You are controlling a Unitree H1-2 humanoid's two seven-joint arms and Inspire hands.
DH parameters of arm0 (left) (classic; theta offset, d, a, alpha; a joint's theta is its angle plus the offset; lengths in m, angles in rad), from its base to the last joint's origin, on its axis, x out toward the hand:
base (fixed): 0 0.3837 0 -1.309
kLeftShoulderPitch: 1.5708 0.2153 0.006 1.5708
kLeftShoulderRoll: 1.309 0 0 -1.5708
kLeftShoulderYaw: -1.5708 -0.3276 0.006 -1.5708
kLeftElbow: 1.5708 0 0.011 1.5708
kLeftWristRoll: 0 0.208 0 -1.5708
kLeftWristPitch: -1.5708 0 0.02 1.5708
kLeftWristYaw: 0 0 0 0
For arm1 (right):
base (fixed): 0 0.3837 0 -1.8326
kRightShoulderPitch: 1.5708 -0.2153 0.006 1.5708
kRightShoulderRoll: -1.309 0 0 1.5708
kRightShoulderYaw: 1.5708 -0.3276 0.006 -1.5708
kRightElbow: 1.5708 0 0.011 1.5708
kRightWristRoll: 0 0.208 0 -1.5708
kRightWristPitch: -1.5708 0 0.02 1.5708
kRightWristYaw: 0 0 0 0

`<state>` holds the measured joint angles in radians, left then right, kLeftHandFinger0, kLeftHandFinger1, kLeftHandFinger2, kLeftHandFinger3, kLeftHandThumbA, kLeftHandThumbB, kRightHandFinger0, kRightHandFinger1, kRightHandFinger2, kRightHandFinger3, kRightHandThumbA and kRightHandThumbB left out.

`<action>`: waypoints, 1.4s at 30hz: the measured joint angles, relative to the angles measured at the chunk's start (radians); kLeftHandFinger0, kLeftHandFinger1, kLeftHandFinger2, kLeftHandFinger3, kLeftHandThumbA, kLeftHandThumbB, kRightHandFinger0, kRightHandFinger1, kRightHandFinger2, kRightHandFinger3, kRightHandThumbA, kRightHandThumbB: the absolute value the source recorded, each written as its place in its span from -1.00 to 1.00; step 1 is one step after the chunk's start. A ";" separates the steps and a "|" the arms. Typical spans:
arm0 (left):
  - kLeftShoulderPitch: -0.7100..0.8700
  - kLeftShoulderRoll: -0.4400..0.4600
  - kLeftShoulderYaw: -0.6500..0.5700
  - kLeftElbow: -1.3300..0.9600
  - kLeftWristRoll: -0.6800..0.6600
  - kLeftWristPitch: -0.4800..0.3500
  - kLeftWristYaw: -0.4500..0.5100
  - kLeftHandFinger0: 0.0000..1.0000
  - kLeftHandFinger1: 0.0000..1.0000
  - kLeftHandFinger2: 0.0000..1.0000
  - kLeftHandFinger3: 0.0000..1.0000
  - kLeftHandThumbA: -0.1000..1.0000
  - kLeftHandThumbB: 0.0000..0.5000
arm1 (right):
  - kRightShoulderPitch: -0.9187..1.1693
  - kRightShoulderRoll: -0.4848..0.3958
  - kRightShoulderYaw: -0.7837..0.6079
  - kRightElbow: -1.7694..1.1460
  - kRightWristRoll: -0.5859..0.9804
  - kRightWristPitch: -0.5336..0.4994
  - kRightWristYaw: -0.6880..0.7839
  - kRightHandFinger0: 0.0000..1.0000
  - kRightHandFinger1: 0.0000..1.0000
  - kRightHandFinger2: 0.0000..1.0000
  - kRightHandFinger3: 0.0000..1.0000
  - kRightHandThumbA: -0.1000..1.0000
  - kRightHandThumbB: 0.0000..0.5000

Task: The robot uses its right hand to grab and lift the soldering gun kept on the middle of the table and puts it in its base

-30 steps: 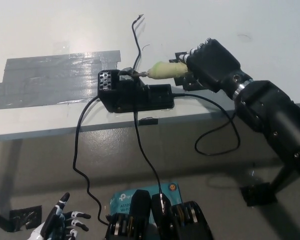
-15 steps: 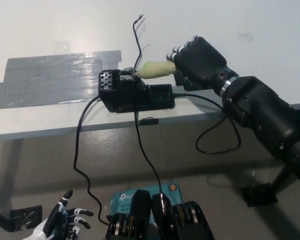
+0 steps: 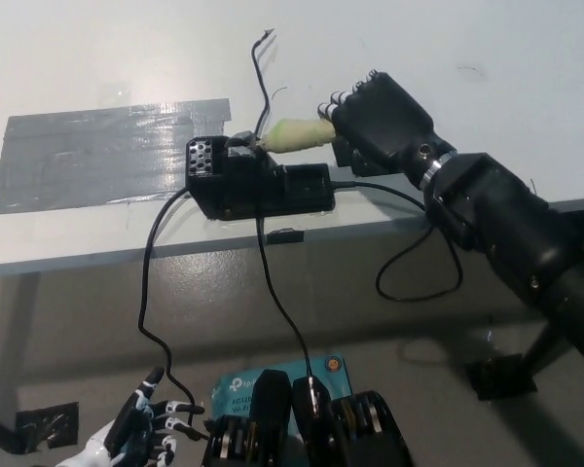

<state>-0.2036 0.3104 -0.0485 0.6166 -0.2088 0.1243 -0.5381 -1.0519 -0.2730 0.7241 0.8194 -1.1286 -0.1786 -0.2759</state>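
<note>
Resting low, below the table edge and nearest the camera, the white left hand [image 3: 141, 433] holds nothing, fingers spread. Farther in, the black soldering base [image 3: 258, 185] sits at the white table's [image 3: 97, 58] front edge, just right of the grey tape patch [image 3: 97, 156]. The soldering gun [image 3: 294, 135] lies with its tip in the base. The black right hand [image 3: 380, 122] is clamped on its pale handle.

Black right arm reaches in from lower right, right hand [image 3: 378, 122] closed around soldering gun handle [image 3: 297, 134], just right of black base [image 3: 258, 185]. White left hand [image 3: 141, 435] low, well below base, fingers spread.
</note>
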 measured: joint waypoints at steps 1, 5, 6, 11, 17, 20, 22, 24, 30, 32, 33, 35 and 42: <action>0.000 0.000 -0.001 0.000 0.000 0.000 0.000 -1.00 -0.68 -0.18 0.22 1.00 1.00 | -0.007 0.000 0.006 0.000 -0.001 0.002 0.002 -1.00 -1.00 -0.41 0.34 -0.89 -0.43; -0.002 0.000 -0.002 -0.005 0.000 0.000 0.000 -1.00 -0.65 -0.18 0.20 1.00 1.00 | -0.038 0.014 0.021 0.010 -0.009 0.003 0.011 -1.00 -0.93 -0.24 -0.08 -0.92 -0.34; -0.002 0.000 -0.002 -0.005 0.000 0.001 0.000 -1.00 -0.65 -0.18 0.20 1.00 1.00 | -0.042 0.019 0.020 0.010 -0.009 0.004 0.018 -1.00 -0.93 -0.24 -0.09 -0.92 -0.34; -0.002 0.000 -0.003 -0.011 0.000 0.005 0.000 -1.00 -0.60 -0.09 0.28 1.00 1.00 | -0.050 0.023 0.025 0.009 -0.014 0.001 0.027 -1.00 -1.00 -0.46 0.12 -0.91 -0.36; -0.002 0.000 -0.004 -0.020 0.001 0.009 0.000 -1.00 -0.64 -0.19 0.20 1.00 1.00 | -0.054 0.030 0.028 0.017 -0.019 -0.004 0.019 -1.00 -1.00 -0.45 -0.37 -0.77 -0.48; -0.004 0.000 -0.005 -0.020 0.002 0.010 0.000 -1.00 -0.64 -0.20 0.17 1.00 1.00 | -0.049 0.032 0.027 0.017 -0.017 -0.004 0.012 -1.00 -0.94 -0.25 -0.27 -0.97 -0.48; -0.005 0.000 -0.006 -0.020 0.002 0.010 0.000 -1.00 -0.61 -0.17 0.17 1.00 1.00 | -0.041 0.033 0.021 0.008 -0.011 -0.002 0.022 -1.00 -0.92 -0.19 -0.28 -1.00 -0.39; -0.005 0.000 -0.005 -0.019 0.002 0.010 0.000 -1.00 -0.61 -0.15 0.20 1.00 1.00 | -0.034 0.033 0.013 0.000 0.000 0.000 0.035 -0.87 -0.63 0.28 0.93 -1.00 -0.55; -0.005 0.000 -0.005 -0.009 0.002 0.009 0.000 -1.00 -0.62 -0.17 0.17 1.00 1.00 | -0.019 0.032 0.012 -0.051 0.011 0.045 0.140 1.00 1.00 1.00 1.00 0.17 0.99; -0.005 0.001 -0.005 -0.006 0.002 0.009 0.000 -1.00 -0.63 -0.18 0.16 1.00 1.00 | -0.020 0.030 0.034 -0.077 -0.009 0.072 0.177 1.00 1.00 1.00 1.00 0.38 1.00; -0.005 0.001 -0.005 -0.005 0.002 0.009 0.000 -1.00 -0.65 -0.20 0.15 1.00 1.00 | -0.021 0.030 0.044 -0.091 -0.020 0.084 0.196 1.00 1.00 1.00 1.00 0.40 1.00; -0.005 0.001 -0.005 -0.004 0.002 0.009 0.000 -1.00 -0.63 -0.16 0.17 1.00 1.00 | -0.020 0.031 0.051 -0.122 -0.030 0.101 0.235 1.00 1.00 1.00 1.00 0.40 1.00; -0.004 0.001 -0.005 -0.002 0.003 0.011 0.000 -1.00 -0.68 -0.18 0.17 1.00 1.00 | -0.016 0.045 0.047 -0.217 -0.039 0.138 0.349 1.00 1.00 1.00 1.00 0.48 1.00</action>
<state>-0.2079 0.3119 -0.0533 0.6143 -0.2058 0.1355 -0.5382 -1.0676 -0.2283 0.7715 0.6029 -1.1676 -0.0406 0.0733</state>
